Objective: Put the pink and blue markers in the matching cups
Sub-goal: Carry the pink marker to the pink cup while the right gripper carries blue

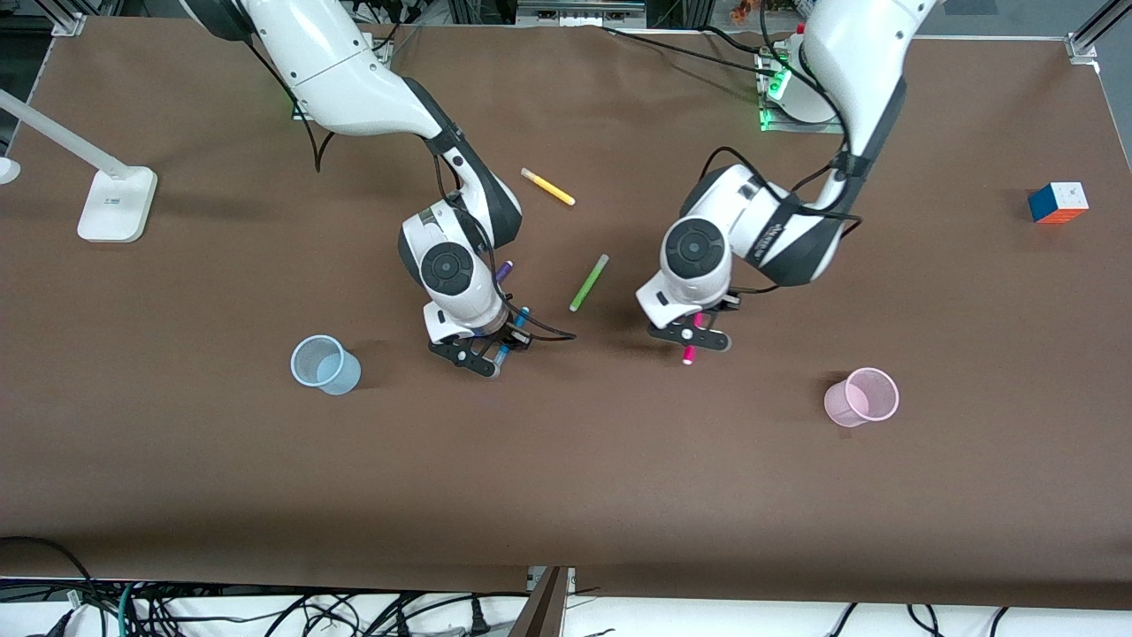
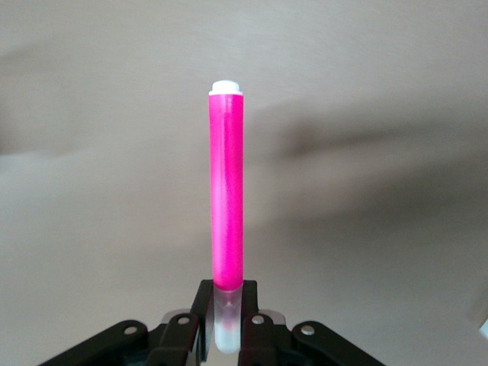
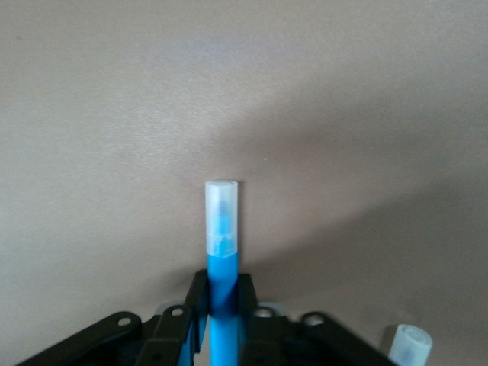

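You have the pink marker (image 2: 227,191) pinched by its whitish end in the left gripper (image 1: 698,340), up over bare table (image 1: 566,460) between the green marker (image 1: 589,282) and the pink cup (image 1: 862,396). Its long axis lies across the fingers, roughly level, so the free end points toward the front camera. The blue marker (image 3: 221,252) still lies between the right gripper's fingers, which are closing on its blue barrel with the clear cap toward the front camera, on the table beside the blue cup (image 1: 325,364).

To do this step well, carry each marker sideways to its own cup: the left arm toward its end of the table and a little nearer the front camera, the right arm toward its end. Turn each marker close to upright and centre its lower tip over the cup mouth before you lower. The cups look light, so I judge a brush on the rim could tip one. Let go only once the tip is well inside.

A purple marker (image 1: 503,270) lies by the right wrist; a small pale cap (image 3: 409,345) shows in the right wrist view.
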